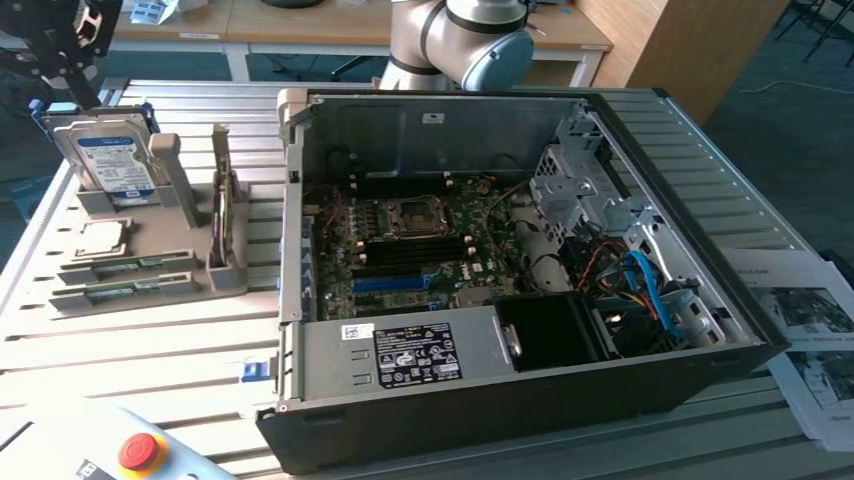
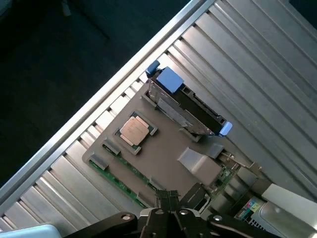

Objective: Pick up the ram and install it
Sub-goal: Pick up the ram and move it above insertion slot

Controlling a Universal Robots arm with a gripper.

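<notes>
Green ram sticks (image 1: pixel 127 266) stand on their long edges in slots along the front of a grey holder (image 1: pixel 200 280) on the exterior view's left. In the wrist view one ram stick (image 2: pixel 121 173) runs along the holder's edge. My gripper (image 1: pixel 83 90) hangs above the holder's back corner, over the hard drive (image 1: pixel 114 165), apart from it. The wrist view has the gripper (image 2: pixel 168 201) shut with nothing between its fingers, above the holder (image 2: pixel 163 158). The open computer case (image 1: pixel 507 400) lies in the middle, its motherboard (image 1: pixel 414 250) exposed with dark memory slots.
The holder also carries a square silver processor (image 2: pixel 134 130) and an upright blue-labelled hard drive (image 2: pixel 185 106). A red stop button (image 1: pixel 140 450) sits at the front left. Papers (image 1: pixel 814 330) lie on the right of the slatted metal table (image 1: pixel 160 350).
</notes>
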